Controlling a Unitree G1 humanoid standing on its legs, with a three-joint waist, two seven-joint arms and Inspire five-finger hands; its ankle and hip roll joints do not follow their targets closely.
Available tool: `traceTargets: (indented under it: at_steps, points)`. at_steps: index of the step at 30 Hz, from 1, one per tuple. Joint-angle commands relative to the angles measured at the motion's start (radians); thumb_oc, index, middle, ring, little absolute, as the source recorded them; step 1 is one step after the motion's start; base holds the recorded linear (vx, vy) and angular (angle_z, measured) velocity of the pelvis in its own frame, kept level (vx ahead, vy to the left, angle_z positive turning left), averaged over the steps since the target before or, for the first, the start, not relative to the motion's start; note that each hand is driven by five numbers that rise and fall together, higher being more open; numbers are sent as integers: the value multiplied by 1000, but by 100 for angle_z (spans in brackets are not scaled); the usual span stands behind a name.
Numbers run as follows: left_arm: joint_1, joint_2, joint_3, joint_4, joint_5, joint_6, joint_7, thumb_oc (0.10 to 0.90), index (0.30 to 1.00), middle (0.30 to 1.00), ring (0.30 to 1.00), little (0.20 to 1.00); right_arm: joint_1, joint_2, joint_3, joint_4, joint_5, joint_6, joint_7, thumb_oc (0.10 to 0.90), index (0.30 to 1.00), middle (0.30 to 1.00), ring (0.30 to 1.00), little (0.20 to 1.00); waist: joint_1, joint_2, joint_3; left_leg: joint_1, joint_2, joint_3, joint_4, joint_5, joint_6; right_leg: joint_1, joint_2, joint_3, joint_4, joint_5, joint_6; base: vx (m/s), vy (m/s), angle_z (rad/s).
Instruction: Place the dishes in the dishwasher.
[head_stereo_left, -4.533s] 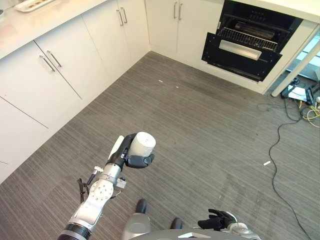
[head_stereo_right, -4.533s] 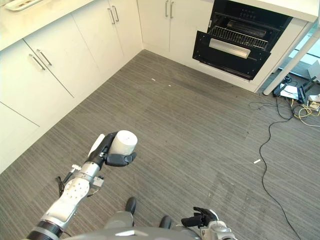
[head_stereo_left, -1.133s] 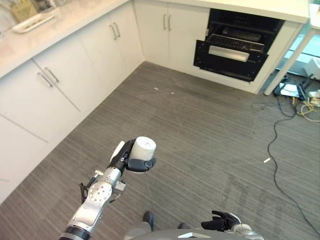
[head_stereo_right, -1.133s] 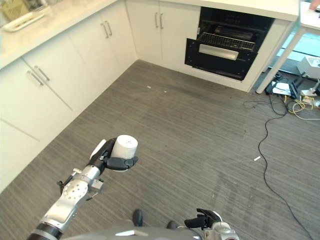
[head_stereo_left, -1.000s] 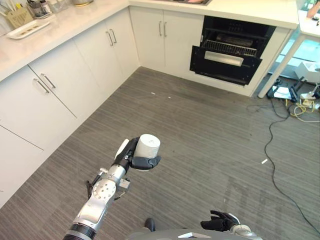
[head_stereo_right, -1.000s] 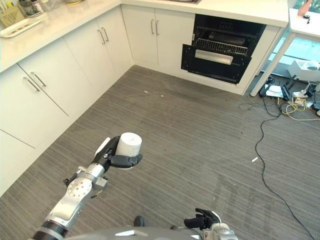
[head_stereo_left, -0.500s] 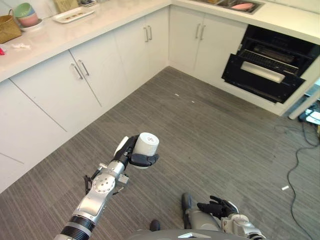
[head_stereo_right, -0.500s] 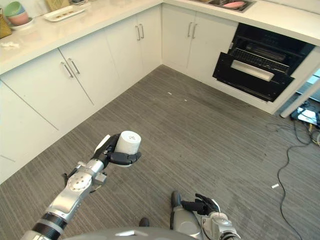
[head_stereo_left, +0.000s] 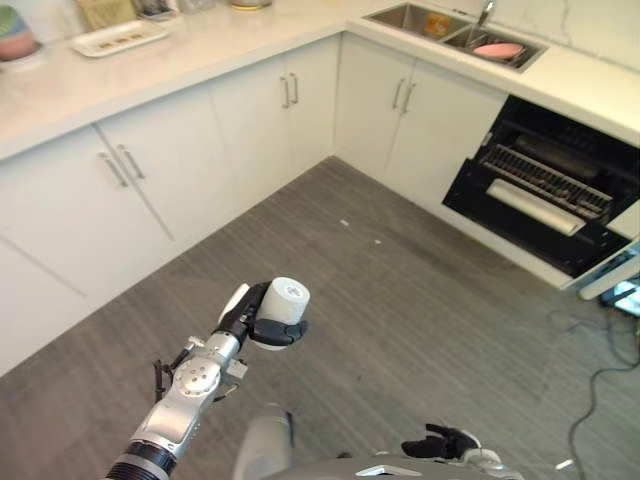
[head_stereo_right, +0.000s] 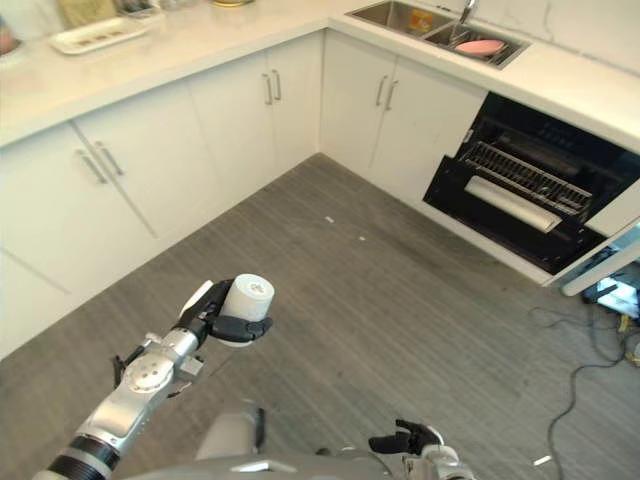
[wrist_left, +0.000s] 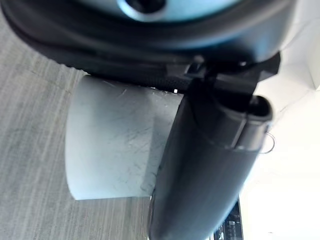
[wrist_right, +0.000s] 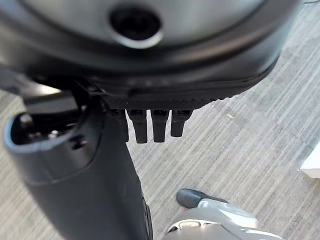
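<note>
Left hand (head_stereo_left: 252, 318) sits lower left of centre in the left eye view, fingers and thumb wrapped around a white cup (head_stereo_left: 280, 305) held above the grey floor (head_stereo_left: 400, 320). Right hand (head_stereo_left: 440, 443) hangs at the bottom edge, fingers loosely curled, holding nothing. At the right edge, the dishwasher (head_stereo_left: 545, 195) stands open below the counter (head_stereo_left: 200, 50).
</note>
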Motion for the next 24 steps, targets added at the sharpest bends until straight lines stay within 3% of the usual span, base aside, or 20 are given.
traceTargets:
  at_steps: [1, 2, 4, 5, 6, 8, 9, 12, 13, 14, 15, 17, 18, 19, 21, 24]
  points:
    - [-74, -16, 65, -160, 8, -89, 18, 400, 300, 300, 300, 300, -4, -67, 8, -2, -34, -16, -7, 800, 900, 900, 900, 900, 15, 51, -9, 243, 2, -34, -405, 154, -76, -37, -47, 28, 9, 33, 99, 313, 177, -25]
    - [-77, -19, 67, -150, 10, -90, 28, 400, 300, 300, 300, 300, -3, -71, 4, 7, -35, -15, -11, 800, 900, 900, 900, 900, 20, 54, -9, 219, 17, -63, -474, 187, -91, -15, -52, 40, 6, 14, 104, 489, 276, -46]
    - [-80, -26, 60, -138, 10, -87, 34, 400, 300, 300, 300, 300, 9, -74, -20, 20, -25, -14, -16, 800, 900, 900, 900, 900, 15, 61, -14, 194, 40, -60, -488, 218, -114, 26, -68, 60, 13, -6, 118, 570, 394, -72]
    - [-79, -26, 59, -137, 12, -84, 19, 400, 300, 300, 300, 300, 28, -66, -47, 40, -28, -11, -8, 800, 900, 900, 900, 900, 8, 79, -36, 222, 36, -39, -489, 221, -108, 45, -88, 72, 52, -26, 139, 480, 398, -85]
    - [-79, -26, 58, -138, 13, -84, 18, 400, 300, 300, 300, 300, 30, -66, -48, 40, -28, -11, -8, 800, 900, 900, 900, 900, 9, 77, -37, 222, 34, -38, -488, 220, -107, 44, -91, 73, 56, -29, 141, 442, 423, -64]
    - [-95, -8, 53, -140, 25, -83, 17, 400, 300, 300, 300, 300, 37, -57, -58, 39, -29, -8, -4, 800, 900, 900, 900, 900, 0, 65, -39, 225, -9, -29, -430, 185, -72, -1, -132, 99, 199, 32, 159, 327, 408, 5]
    - [-108, 8, 56, -144, 29, -79, 19, 400, 300, 300, 300, 300, 36, -46, -57, 34, -32, 1, 7, 800, 900, 900, 900, 900, -21, 59, -20, 269, -42, 4, -397, 124, -19, -91, -184, 119, 413, 197, 188, 329, 421, 16]
    - [-112, 17, 59, -152, 29, -79, 21, 400, 300, 300, 300, 300, 30, -44, -55, 30, -35, 3, 7, 800, 900, 900, 900, 900, -25, 72, -7, 304, -41, 24, -398, 107, 3, -153, -200, 115, 516, 237, 188, 232, 347, -22]
    - [-114, 20, 55, -151, 37, -78, 19, 400, 300, 300, 300, 300, 17, -32, -53, 18, -39, -1, 6, 800, 900, 900, 900, 900, -37, 97, -1, 368, -50, 75, -419, 81, 24, -219, -234, 13, 589, 254, 192, 231, 330, -24]
    - [-114, 19, 55, -151, 37, -79, 19, 400, 300, 300, 300, 300, 17, -33, -53, 18, -39, -1, 6, 800, 900, 900, 900, 900, -36, 95, -1, 372, -53, 76, -426, 83, 24, -222, -237, 15, 597, 249, 192, 656, 604, -33]
    - [-112, 4, 43, -145, 40, -81, 9, 400, 300, 300, 300, 300, 4, -28, -35, -20, -23, -15, 7, 800, 900, 900, 900, 900, -83, 99, 3, 468, -94, 101, -486, 71, 21, -316, -133, -36, 477, 178, 195, 412, 270, -49]
    - [-112, 4, 43, -145, 40, -81, 9, 400, 300, 300, 300, 300, 3, -28, -35, -20, -23, -15, 6, 800, 900, 900, 900, 900, -83, 102, 2, 466, -90, 101, -488, 75, 20, -314, -128, -39, 468, 185, 192, 340, 188, -68]
    - [-126, -6, 38, -140, 39, -83, 11, 400, 300, 300, 300, 300, -10, -33, -32, -40, -20, -22, 1, 800, 900, 900, 900, 900, -84, 88, -11, 521, -108, 138, -510, 36, 5, -315, -137, -193, 240, 162, 193, 438, 137, -10]
    - [-136, -13, 32, -129, 34, -82, 10, 400, 300, 300, 300, 300, -19, -33, -25, -41, -21, -22, -2, 800, 900, 900, 900, 900, -82, 91, -24, 548, -100, 147, -523, 10, -9, -306, -118, -257, 159, 133, 192, 545, 162, 19]
    - [-148, -23, 29, -119, 38, -76, 9, 400, 300, 300, 300, 300, -25, -32, -23, -36, -26, -20, -5, 800, 900, 900, 900, 900, -75, 76, -45, 582, -116, 194, -529, -13, -15, -316, -103, -385, 68, 150, 183, 363, 86, -56]
    - [-147, -42, 24, -106, 38, -76, 2, 400, 300, 300, 300, 300, -3, -33, -23, -17, -24, -16, -6, 800, 900, 900, 900, 900, -81, 64, -65, 615, -130, 207, -455, -26, -24, -291, -80, -421, 32, 135, 147, 398, 23, -89]
